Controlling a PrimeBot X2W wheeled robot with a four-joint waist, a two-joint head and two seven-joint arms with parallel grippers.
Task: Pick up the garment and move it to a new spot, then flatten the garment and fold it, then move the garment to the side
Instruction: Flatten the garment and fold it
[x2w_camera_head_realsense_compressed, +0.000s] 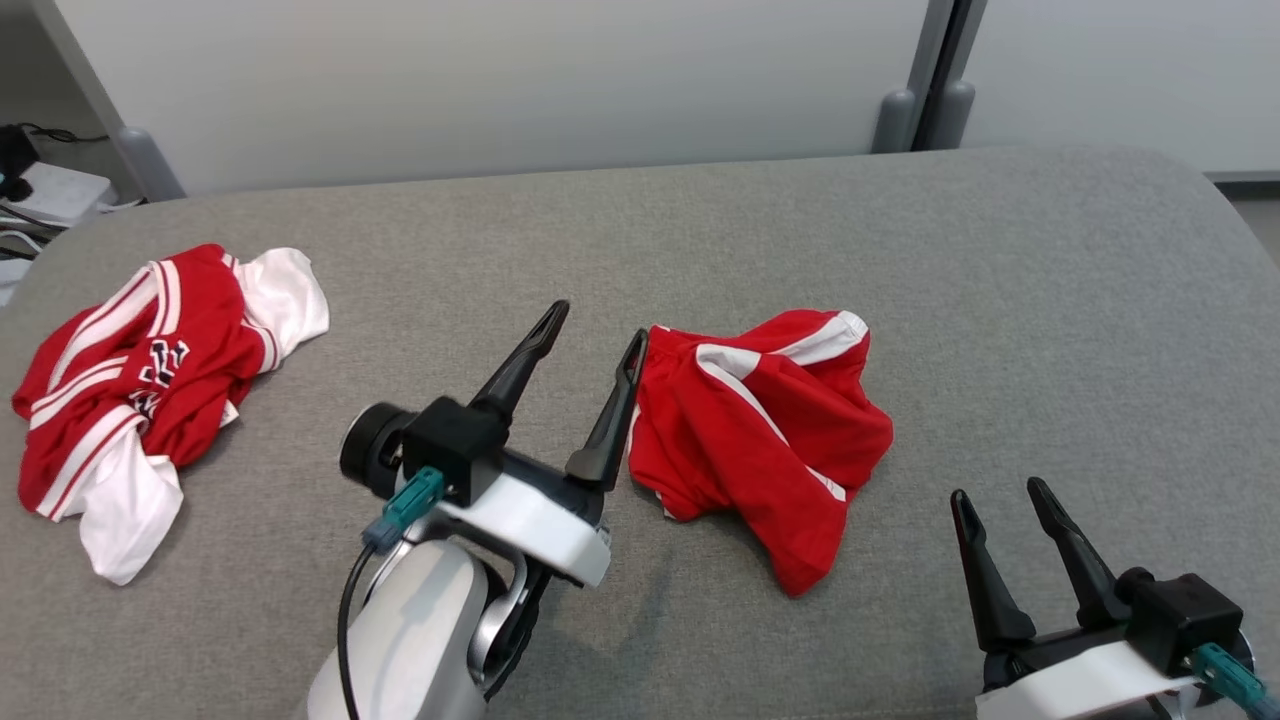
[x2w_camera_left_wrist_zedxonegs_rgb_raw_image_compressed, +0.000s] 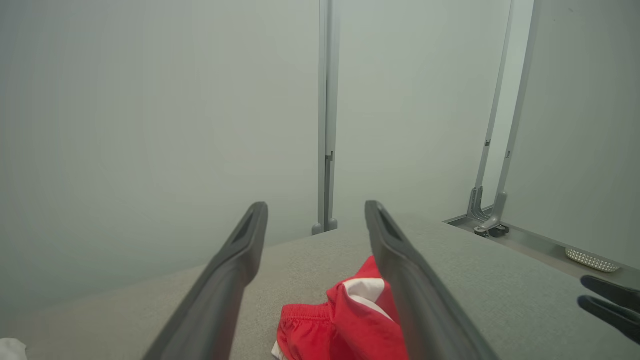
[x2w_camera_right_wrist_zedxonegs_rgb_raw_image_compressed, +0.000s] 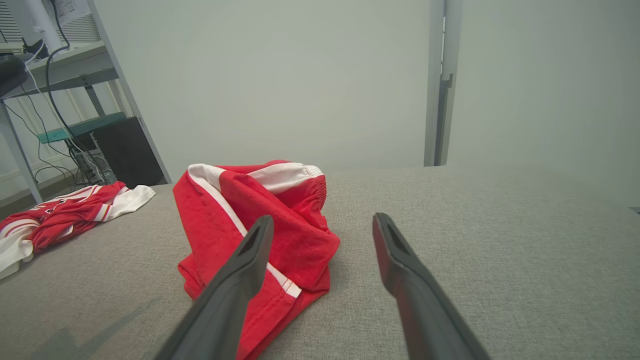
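Observation:
A crumpled red garment (x2w_camera_head_realsense_compressed: 770, 420) with white side stripes lies in the middle of the grey padded surface (x2w_camera_head_realsense_compressed: 1000, 300). My left gripper (x2w_camera_head_realsense_compressed: 597, 325) hovers open just left of it, one finger over its waistband edge. In the left wrist view the garment (x2w_camera_left_wrist_zedxonegs_rgb_raw_image_compressed: 345, 320) lies low between and under the open left gripper (x2w_camera_left_wrist_zedxonegs_rgb_raw_image_compressed: 316, 207). My right gripper (x2w_camera_head_realsense_compressed: 998, 492) stands open at the lower right, apart from the cloth. The right wrist view has the garment (x2w_camera_right_wrist_zedxonegs_rgb_raw_image_compressed: 240, 215) ahead and to the left of the open right gripper (x2w_camera_right_wrist_zedxonegs_rgb_raw_image_compressed: 324, 219).
A second bunched garment, a red and white jersey (x2w_camera_head_realsense_compressed: 140, 390), lies at the surface's left end, also seen as the jersey (x2w_camera_right_wrist_zedxonegs_rgb_raw_image_compressed: 65, 215). White wall panels with grey posts (x2w_camera_head_realsense_compressed: 895, 120) stand behind. A shelf with cables (x2w_camera_right_wrist_zedxonegs_rgb_raw_image_compressed: 60, 75) stands off the left side.

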